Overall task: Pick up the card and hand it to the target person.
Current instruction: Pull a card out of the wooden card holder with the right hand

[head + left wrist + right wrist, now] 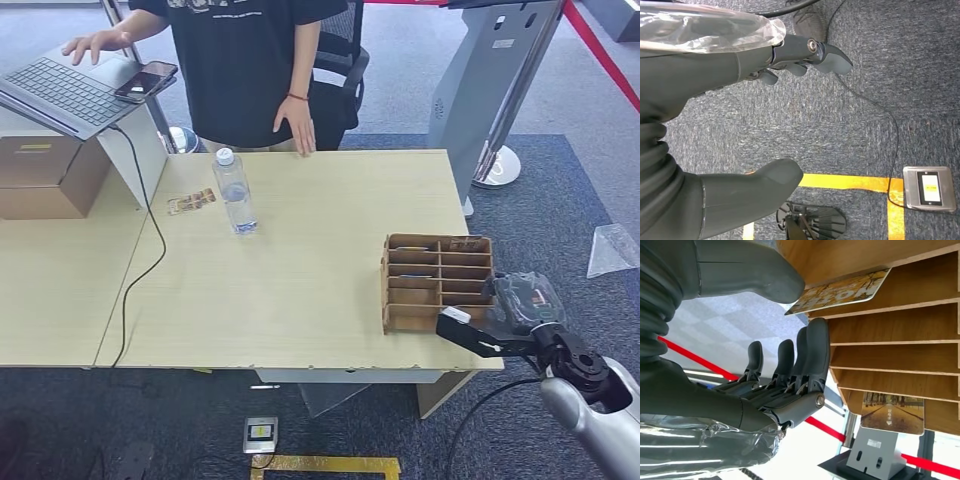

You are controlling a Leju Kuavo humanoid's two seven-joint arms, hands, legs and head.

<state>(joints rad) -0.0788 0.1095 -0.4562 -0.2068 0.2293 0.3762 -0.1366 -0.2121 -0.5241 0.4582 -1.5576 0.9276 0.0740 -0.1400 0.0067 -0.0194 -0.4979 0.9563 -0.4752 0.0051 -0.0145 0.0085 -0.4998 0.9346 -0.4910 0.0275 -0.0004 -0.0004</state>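
Note:
A wooden card rack (438,285) stands at the table's right front corner. My right hand (524,300) is against the rack's right side. In the right wrist view a yellow patterned card (840,290) sticks out of one slot. My right hand (764,385) has its thumb (753,270) over the card's free end and its fingers (813,355) straight just under it, with no clear pinch. A second card (892,412) with a tree avenue sits in another slot. A person (241,60) stands behind the table with one hand (296,122) on its far edge. My left hand (715,75) hangs over carpet, holding nothing.
A water bottle (234,192) and a loose card (192,201) lie at the table's far left. A laptop (68,90) with a phone (146,80) sits on a stand above a cardboard box (45,175). A cable (147,230) runs down the table's left part.

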